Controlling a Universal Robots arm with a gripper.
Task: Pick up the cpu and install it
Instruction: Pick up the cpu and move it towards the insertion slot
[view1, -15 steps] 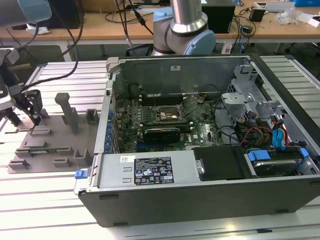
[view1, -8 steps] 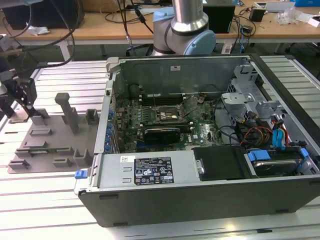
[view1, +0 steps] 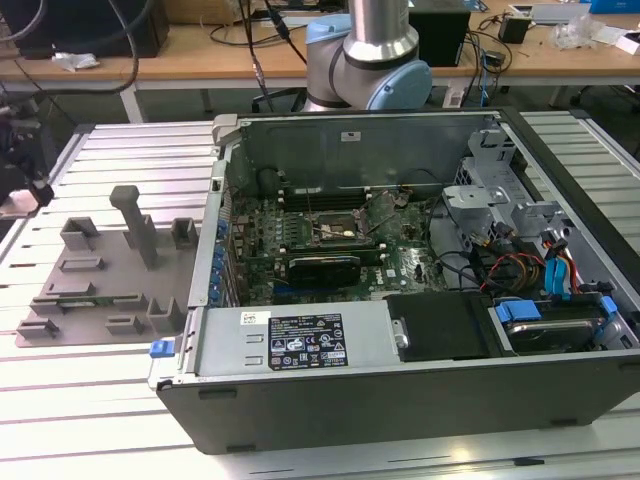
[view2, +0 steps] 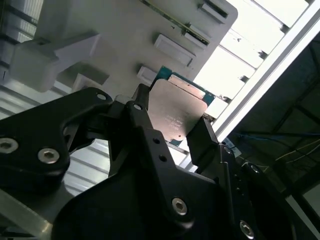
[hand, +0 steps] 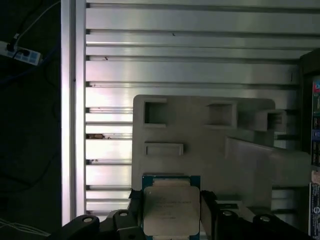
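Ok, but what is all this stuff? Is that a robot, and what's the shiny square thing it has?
Yes, that is a robot arm, the silver and blue tube in the exterior view, taken by a camera off the arm. On the metal table sit an open computer case with a green motherboard inside and a grey tray beside it. The two wrist views come from cameras riding on the arm, looking past its gripper, a black claw. The shiny square is the cpu, a computer's thinking chip. The fingers pinch it from both sides, with the grey tray behind it in both wrist views.
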